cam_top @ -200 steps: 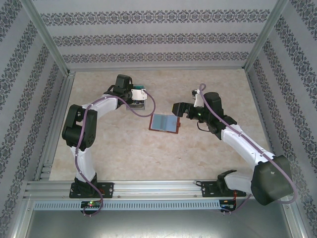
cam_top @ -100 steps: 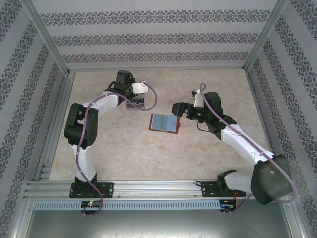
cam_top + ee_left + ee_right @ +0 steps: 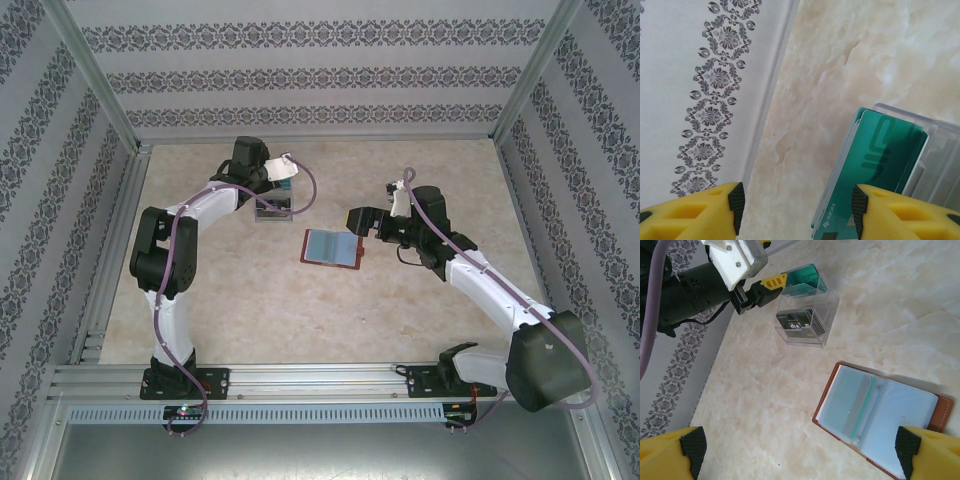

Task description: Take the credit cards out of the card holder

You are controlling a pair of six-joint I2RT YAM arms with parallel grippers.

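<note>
Clearly, teal card [image 3: 875, 165] reads "AION", dark card [image 3: 799, 325] "vip"; left tool [image 3: 797, 205], right tool [image 3: 800, 447] apart.

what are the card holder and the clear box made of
The card holder: brown matte cover, likely leather or imitation; grey-blue pockets look translucent plastic, a card showing through. The box: clear glossy hard plastic, stacked cards visible through its walls.

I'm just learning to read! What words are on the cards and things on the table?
"AION": small white letters near a corner of the teal card.
"vip": white letters, seen upside down and a bit blurry, on the dark card in the clear box.
The card holder: no words can be read on it.
</note>
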